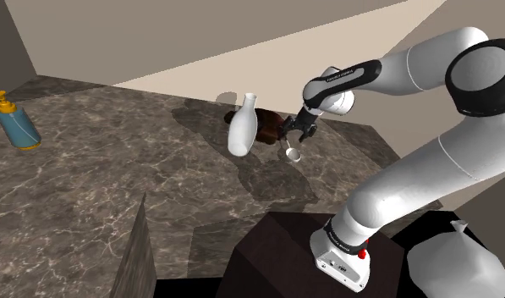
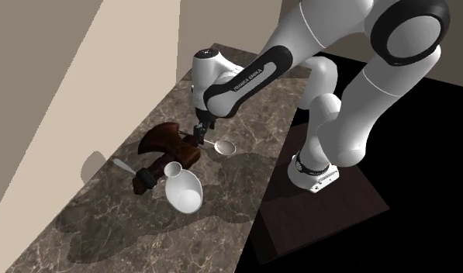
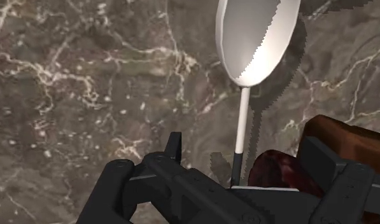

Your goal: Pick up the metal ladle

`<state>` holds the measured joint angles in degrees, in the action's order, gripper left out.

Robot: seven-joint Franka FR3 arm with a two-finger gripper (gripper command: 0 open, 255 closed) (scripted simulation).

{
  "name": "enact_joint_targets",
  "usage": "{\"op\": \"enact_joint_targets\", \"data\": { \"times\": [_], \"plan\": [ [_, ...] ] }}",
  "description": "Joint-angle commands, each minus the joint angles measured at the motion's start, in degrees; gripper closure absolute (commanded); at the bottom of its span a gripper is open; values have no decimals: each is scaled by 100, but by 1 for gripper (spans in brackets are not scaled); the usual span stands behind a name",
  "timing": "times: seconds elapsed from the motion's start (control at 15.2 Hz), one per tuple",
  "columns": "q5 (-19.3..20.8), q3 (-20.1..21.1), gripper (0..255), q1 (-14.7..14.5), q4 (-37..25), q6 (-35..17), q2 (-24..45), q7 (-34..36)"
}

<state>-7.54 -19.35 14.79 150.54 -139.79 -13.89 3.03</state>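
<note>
The ladle [image 3: 255,38] has a pale grey bowl and a thin straight handle, and it lies on the dark marble counter [image 3: 86,83]. Its bowl [image 1: 292,153] points toward the stand side. My black gripper [image 3: 246,149] is low over the handle end, with one finger on each side of the handle. The fingers stand well apart and do not touch the handle, so the gripper is open. In the second exterior view the gripper [image 2: 200,139] hangs between the ladle bowl [image 2: 226,146] and a brown wooden object [image 2: 169,143].
A white vase [image 1: 243,125] stands to the left of the gripper in the shoulder view, beside the brown wooden object [image 1: 269,127], which reaches up to the right finger [image 3: 322,159]. A blue spray bottle [image 1: 18,125] stands far off at the shoulder view's left. The counter edge [image 2: 260,194] runs near the stand.
</note>
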Motion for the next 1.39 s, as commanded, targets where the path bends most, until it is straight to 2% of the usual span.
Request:
{"op": "enact_joint_targets", "data": {
  "times": [0.0, 0.46, 0.53, 1.32],
  "plan": [
    [-61, 68, 255, -87, 110, -289, 537, 30],
    [-38, -3, 255, -32, 129, -261, 512, -73],
    [4, 0, 255, -25, -46, -78, 488, -31],
    [410, 124, 255, 109, -390, 977, -274, 369]
  ]
}}
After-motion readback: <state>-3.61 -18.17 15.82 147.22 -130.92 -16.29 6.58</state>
